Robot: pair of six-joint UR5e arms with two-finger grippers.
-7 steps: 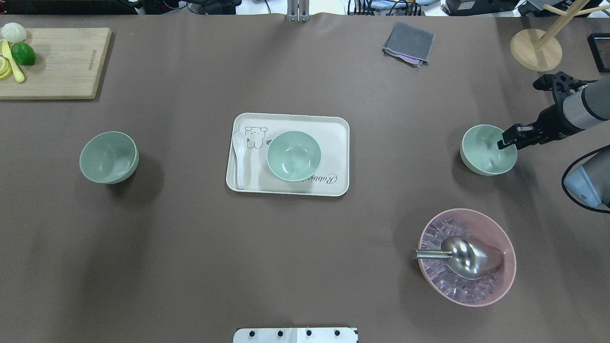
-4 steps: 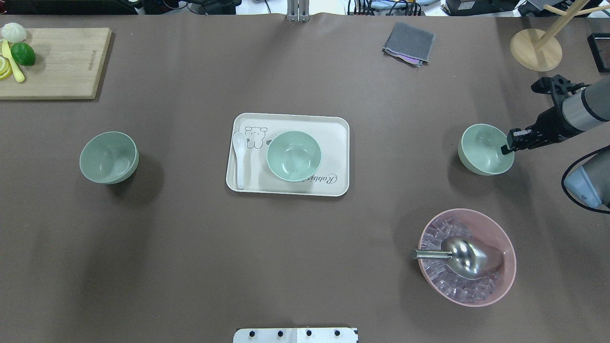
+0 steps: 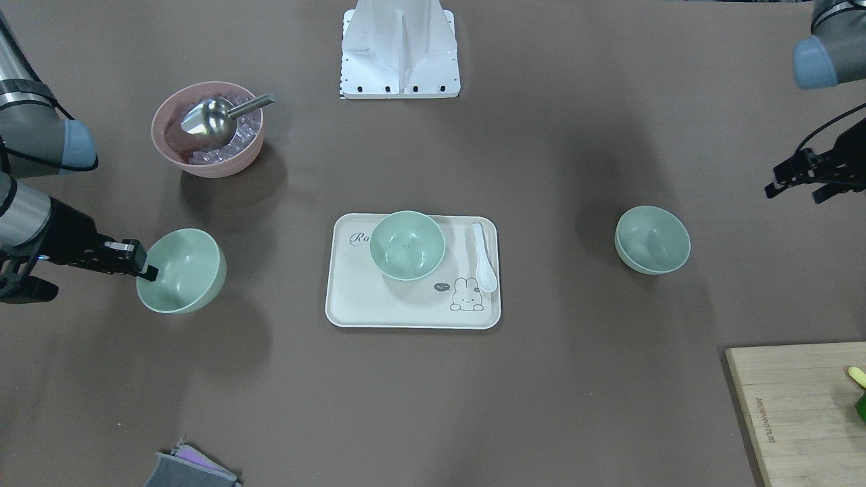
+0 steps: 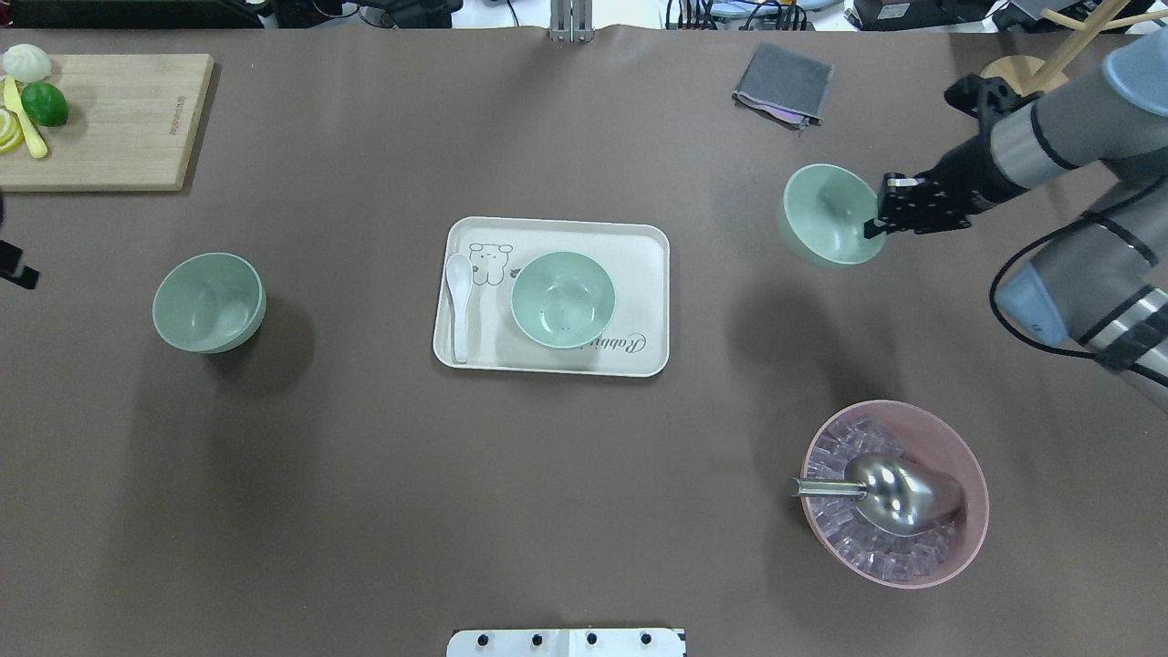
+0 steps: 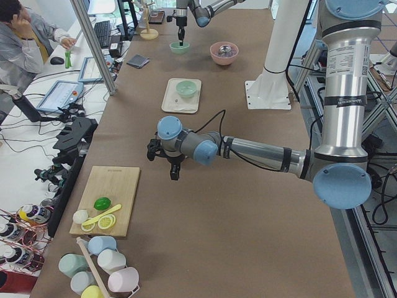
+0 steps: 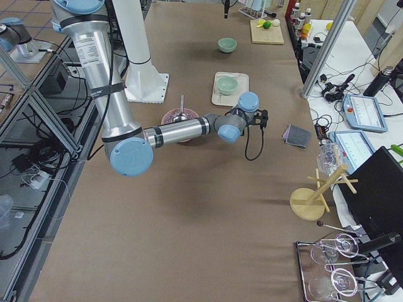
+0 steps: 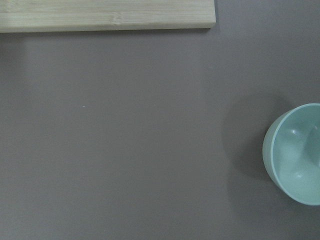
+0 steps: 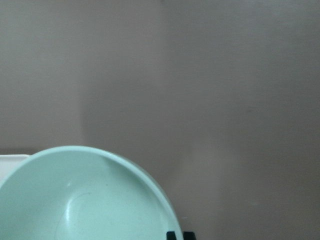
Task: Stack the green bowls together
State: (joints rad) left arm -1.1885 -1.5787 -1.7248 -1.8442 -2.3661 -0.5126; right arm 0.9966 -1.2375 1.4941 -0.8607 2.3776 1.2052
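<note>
At the right, right claw [image 4: 872, 226] gripping empty green bowl [image 4: 821, 214], pink bowl [image 4: 972, 534] holding ice [image 4: 849, 540] and scoop [image 4: 899, 493], left claw [image 3: 795, 194] spread.

The brown desk [image 4: 365, 511] carries a cream tray [image 4: 639, 237] at its centre. One green bowl [image 4: 208, 303] stands directly on the desk, left of the tray and well apart from it. A pink bowl [image 4: 944, 438] stands near right, a wooden cutting board [image 4: 119, 128] far left, a folded grey cloth [image 4: 783, 82] far right. Beside the cloth is what appears to be a round wooden stand base [image 4: 1013, 66], partly covered.
</note>
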